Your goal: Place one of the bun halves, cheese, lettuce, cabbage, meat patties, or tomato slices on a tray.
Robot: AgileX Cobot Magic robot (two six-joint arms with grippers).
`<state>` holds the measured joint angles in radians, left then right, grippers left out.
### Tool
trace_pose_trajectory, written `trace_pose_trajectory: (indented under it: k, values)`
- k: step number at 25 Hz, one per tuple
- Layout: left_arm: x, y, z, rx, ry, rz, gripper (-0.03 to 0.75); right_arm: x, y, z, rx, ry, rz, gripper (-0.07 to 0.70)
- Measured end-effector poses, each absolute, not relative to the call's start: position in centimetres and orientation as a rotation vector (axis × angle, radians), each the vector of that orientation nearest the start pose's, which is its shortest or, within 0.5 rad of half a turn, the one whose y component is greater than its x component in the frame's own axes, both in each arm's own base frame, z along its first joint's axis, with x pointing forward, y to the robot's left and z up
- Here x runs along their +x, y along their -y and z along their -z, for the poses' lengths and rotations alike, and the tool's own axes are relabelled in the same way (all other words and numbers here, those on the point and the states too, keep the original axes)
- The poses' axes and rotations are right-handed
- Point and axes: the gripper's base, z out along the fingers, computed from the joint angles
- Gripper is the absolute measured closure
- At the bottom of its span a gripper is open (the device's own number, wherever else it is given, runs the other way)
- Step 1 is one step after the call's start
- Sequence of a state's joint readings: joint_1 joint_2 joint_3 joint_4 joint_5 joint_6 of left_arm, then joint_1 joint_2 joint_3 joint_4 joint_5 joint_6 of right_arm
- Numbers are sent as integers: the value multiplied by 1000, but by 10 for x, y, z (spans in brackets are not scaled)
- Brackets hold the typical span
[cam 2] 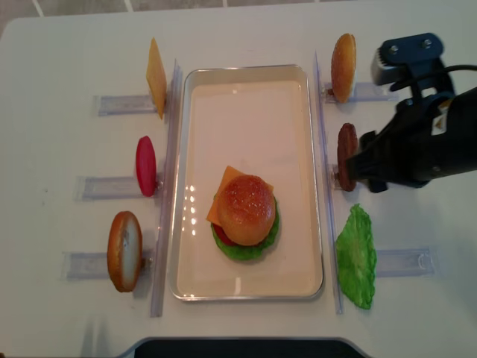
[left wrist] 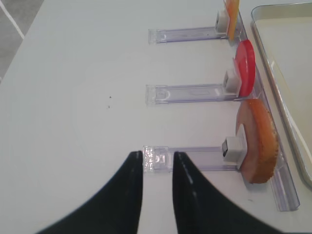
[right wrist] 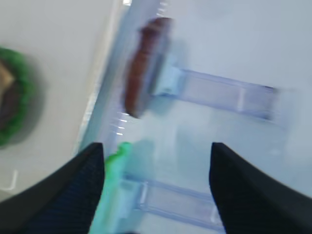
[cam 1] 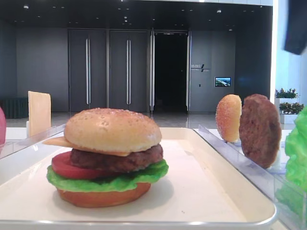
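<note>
- Burger stack sits closest in the high exterior view: sesame bun top over cheese, meat patty, tomato slice, lettuce and a red-brown bun base, all on the white tray. A spare patty and spare bun half stand in the clear rack at right. A wall sign far back is too small to read.
- Right wrist view, blurred: right gripper has its jaws spread wide with nothing between them, above the rack, with a patty on edge and a green lettuce edge near its left finger.
- Left wrist view: left gripper is partly open and empty, over a rack end; an orange domed bun, red tomato disc and a cheese edge stand in their slots.
- Overhead view: stack looks complete near the tray's middle. Right arm hangs just beside the spare patty, apart from it. Loose lettuce leaf lies right of the tray.
- Judgement: task looks largely done; another piece could still be added. No brands or labels readable.
</note>
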<state>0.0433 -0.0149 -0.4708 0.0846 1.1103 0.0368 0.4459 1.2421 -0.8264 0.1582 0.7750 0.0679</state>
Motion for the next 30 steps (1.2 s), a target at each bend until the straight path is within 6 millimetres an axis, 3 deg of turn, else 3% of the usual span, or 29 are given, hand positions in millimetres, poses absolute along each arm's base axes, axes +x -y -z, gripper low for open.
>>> trace_pose_trajectory:
  k: [6,11,22,26,30]
  values:
    - [-6,-7,-265,-13,-2109,-150,556,204,-32,-286,-37,-2779,-27,160]
    - [-6,-7,-265,-13,-2109,-150,556,196,2,-290,147,-2825,61,160]
    - [-6,-7,-265,-13,-2109,-150,556,176,6,-305,139,-2792,73,160]
    - [-6,-7,-265,-13,-2109,-150,557,154,6,-322,135,-2691,63,160]
    - [-6,-7,-265,-13,-2109,-150,557,111,5,-326,130,-2557,49,160]
